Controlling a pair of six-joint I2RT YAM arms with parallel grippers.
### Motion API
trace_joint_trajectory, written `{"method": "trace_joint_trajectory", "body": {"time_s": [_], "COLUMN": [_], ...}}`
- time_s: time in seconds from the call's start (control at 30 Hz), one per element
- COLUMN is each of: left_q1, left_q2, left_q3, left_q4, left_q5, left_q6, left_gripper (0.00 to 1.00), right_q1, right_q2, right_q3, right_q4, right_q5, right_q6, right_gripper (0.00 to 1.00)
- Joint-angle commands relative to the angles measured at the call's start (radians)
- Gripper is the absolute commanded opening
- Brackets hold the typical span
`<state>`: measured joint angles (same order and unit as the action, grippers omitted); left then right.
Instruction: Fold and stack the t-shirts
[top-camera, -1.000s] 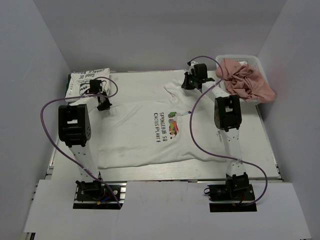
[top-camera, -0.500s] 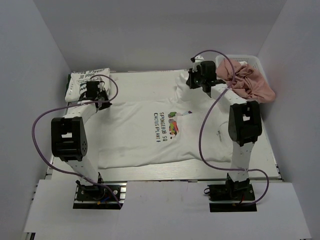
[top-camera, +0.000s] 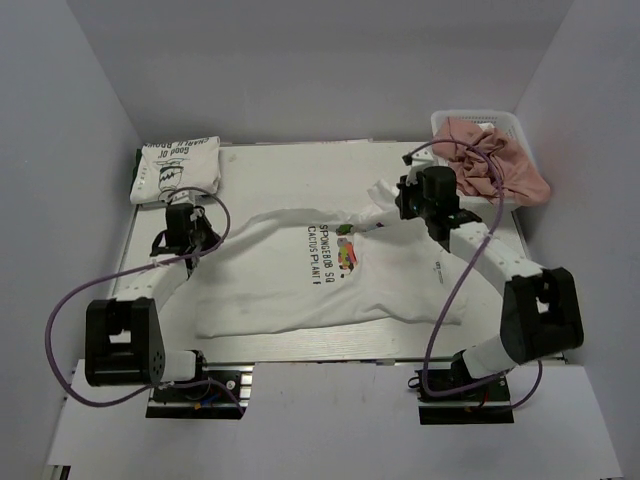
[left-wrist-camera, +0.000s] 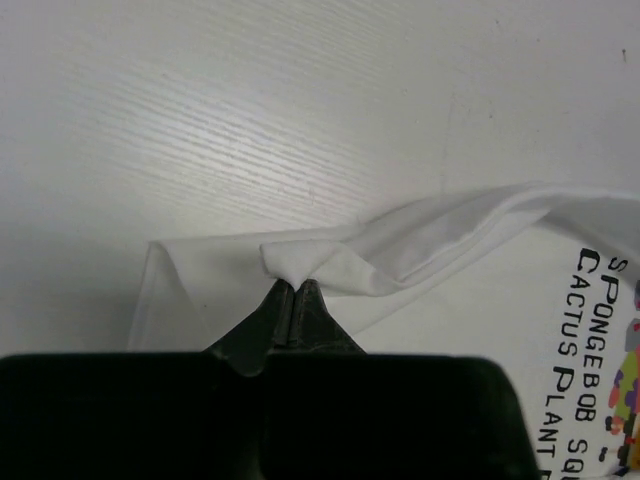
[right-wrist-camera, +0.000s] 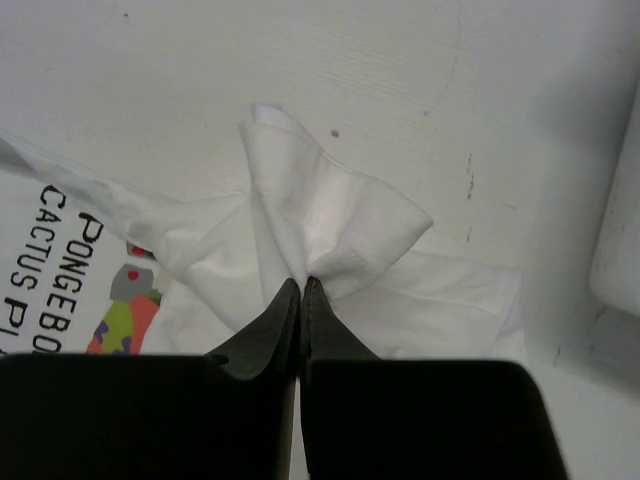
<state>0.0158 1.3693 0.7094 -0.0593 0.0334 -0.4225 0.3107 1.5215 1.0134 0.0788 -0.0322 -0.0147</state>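
White cotton fills most of what we see. Beyond our left end effector, toward the far left corner of the pale worktop, lies a folded white t-shirt with a black line-drawing and lettering, well apart from the fingers. The left end effector is clenched on a bunched edge of the spread white short-sleeved t-shirt with a colourful cartoon print and dark lettering. In the left wrist view its dark fingertips meet, with a fold of cloth pinched between them.

From there the shirt's far edge runs as a gathered band across to our right end effector, with the print just on the near side of that band, between the two end effectors. The rest of the shirt lies flat, nearer the arm bases. The right end effector is likewise grasping the shirt, its fingertips closed on a puckered peak of fabric. Just beyond and to its right stands a white plastic basket holding a crumpled pink cloth that spills over the rim.
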Motion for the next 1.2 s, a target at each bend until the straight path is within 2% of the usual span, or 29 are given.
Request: {"method": "trace_joint_trajectory", "body": {"time_s": [0.0,0.2,0.37,0.6,0.67,0.7,0.73,0.77,0.8,0.83,0.87,0.9,0.93,1.0,1.03,1.1,1.17], "left_q1": [-0.004,-0.004,-0.004,-0.004,-0.004,-0.004,-0.004,-0.004,-0.004,-0.004,-0.004,-0.004,-0.004,-0.004,-0.004,-0.004,-0.004], "left_q2": [-0.107,-0.26,-0.323,-0.303,-0.294,-0.294,-0.314,-0.325,-0.338,-0.358,-0.404,-0.433,-0.461,-0.537,-0.558,-0.581,-0.569], "left_q3": [-0.068,-0.175,-0.197,-0.168,-0.168,-0.168,-0.168,-0.168,-0.168,-0.168,-0.168,-0.168,-0.168,-0.14,-0.13,-0.1,-0.076], "left_q4": [0.067,0.035,0.006,-0.039,-0.079,-0.12,-0.147,-0.224,-0.261,-0.301,-0.351,-0.446,-0.492,-0.61,-0.625,-0.605,-0.53], "left_q5": [-0.032,-0.184,-0.288,-0.279,-0.308,-0.317,-0.335,-0.346,-0.357,-0.375,-0.388,-0.409,-0.426,-0.467,-0.467,-0.458,-0.411], "left_q6": [-0.081,-0.133,-0.162,-0.188,-0.246,-0.26,-0.3,-0.33,-0.36,-0.389,-0.46,-0.484,-0.51,-0.605,-0.62,-0.602,-0.555], "left_gripper": [0.0,0.0,0.0,0.0,0.0,0.0,0.03,0.19,0.35,0.59,0.67,0.7,0.85,1.0,1.0,1.0,1.0], "right_q1": [0.01,0.007,0.005,0.008,0.007,0.007,0.008,0.008,0.008,0.008,0.007,0.007,0.007,0.004,0.004,0.002,0.002], "right_q2": [-0.154,-0.372,-0.468,-0.55,-0.593,-0.612,-0.65,-0.691,-0.713,-0.771,-0.831,-0.895,-0.924,-1.039,-1.066,-1.11,-1.1], "right_q3": [-0.085,-0.257,-0.355,-0.456,-0.498,-0.51,-0.533,-0.551,-0.561,-0.579,-0.594,-0.611,-0.616,-0.613,-0.608,-0.596,-0.585], "right_q4": [0.041,0.019,0.013,-0.042,-0.077,-0.077,-0.115,-0.17,-0.197,-0.242,-0.293,-0.318,-0.359,-0.404,-0.405,-0.374,-0.312], "right_q5": [0.101,0.184,0.186,0.138,0.167,0.169,0.166,0.138,0.124,0.082,0.062,0.001,-0.009,-0.011,-0.008,0.014,0.012], "right_q6": [0.009,0.094,0.142,0.185,0.222,0.231,0.263,0.277,0.292,0.341,0.36,0.381,0.406,0.439,0.44,0.43,0.405], "right_gripper": [0.0,0.0,0.0,0.0,0.0,0.04,0.15,0.25,0.29,0.44,0.47,0.47,0.55,0.63,0.76,0.9,0.9]}}
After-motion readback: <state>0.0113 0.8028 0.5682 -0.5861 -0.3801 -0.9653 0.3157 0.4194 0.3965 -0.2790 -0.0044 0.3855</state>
